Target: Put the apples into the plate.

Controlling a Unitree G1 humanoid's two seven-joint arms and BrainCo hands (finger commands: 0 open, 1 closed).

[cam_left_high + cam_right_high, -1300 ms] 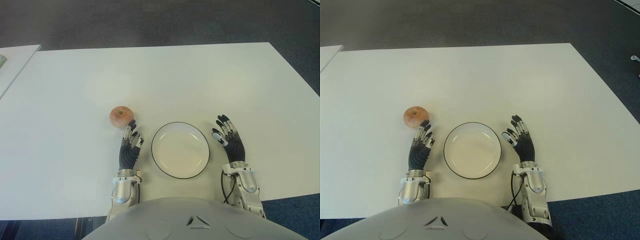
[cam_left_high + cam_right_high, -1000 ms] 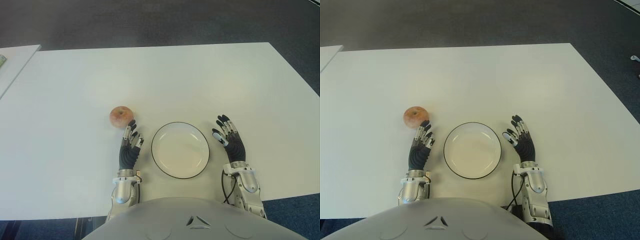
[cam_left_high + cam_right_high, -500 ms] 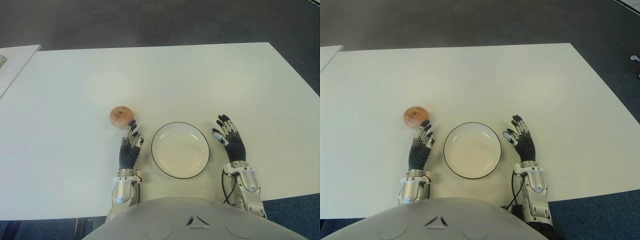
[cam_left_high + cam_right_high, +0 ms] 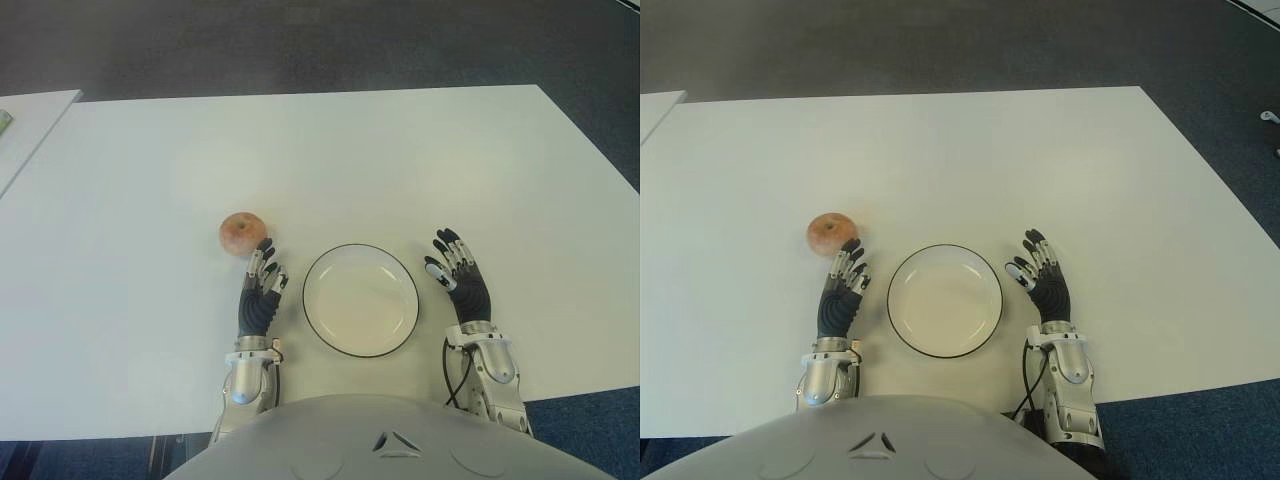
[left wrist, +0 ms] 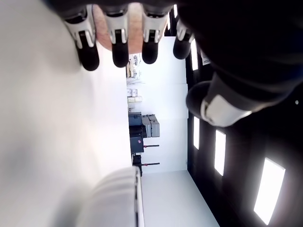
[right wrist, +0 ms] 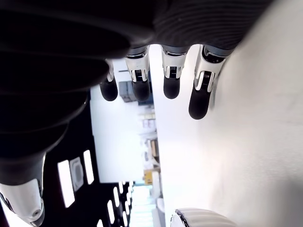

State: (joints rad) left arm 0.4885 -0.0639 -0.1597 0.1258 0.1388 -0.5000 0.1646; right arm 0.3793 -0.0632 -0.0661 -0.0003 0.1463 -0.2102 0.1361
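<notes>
- White and round, with a thin dark rim, the plate (image 4: 360, 300) sits at the near edge of the table (image 4: 330, 160), right in front of the robot's body, and holds nothing.
- Just to the left of the plate is the left hand (image 4: 260, 295), palm toward the plate, its dark fingers (image 5: 120, 47) stretched out straight and slightly spread, holding nothing.
- Just to the right of the plate is the right hand (image 4: 460, 280), also open and relaxed, its fingers (image 6: 171, 78) extended and fanned, holding nothing; its thumb points toward the plate's rim.
- Both hands are close to the plate but apart from it, with bare table between each hand and the rim.
- A little farther out, to the left of the plate and beyond it, one reddish-yellow apple (image 4: 242, 232) sits on the table, outside the plate.
- The left hand's fingertips reach right up to the near side of the apple; whether they touch it cannot be told.
- Far to the left of the plate, the corner of a second white table (image 4: 25, 125) shows, separated by a narrow gap.
</notes>
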